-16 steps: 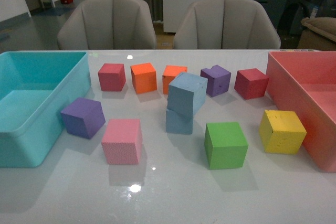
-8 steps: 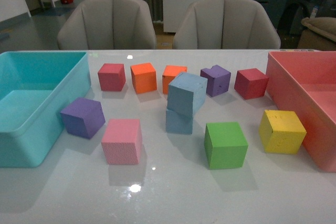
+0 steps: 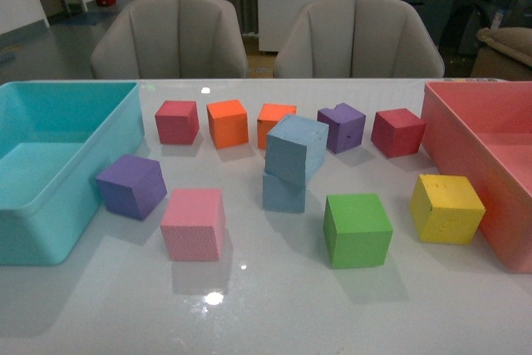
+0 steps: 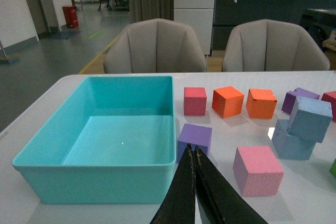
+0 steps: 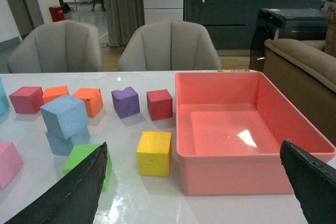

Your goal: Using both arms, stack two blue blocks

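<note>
No writing or brand is legible anywhere. The upper blue block (image 3: 296, 149) sits tilted on the lower blue block (image 3: 283, 192) near the middle of the glossy white table (image 3: 274, 305), between a teal bin (image 3: 50, 205) and a pink bin (image 3: 499, 164), with two grey chairs (image 3: 170, 35) behind. The left gripper (image 4: 195, 156) has its fingers pressed together, empty; the right gripper (image 5: 199, 174) is spread wide apart, empty.

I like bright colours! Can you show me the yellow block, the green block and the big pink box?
Yellow foam cube (image 3: 446, 208), front view, its front face.
Green foam cube (image 3: 357, 230), front view, its front face.
Big pink plastic bin (image 5: 236, 165), right wrist view, its near outer wall.
</note>
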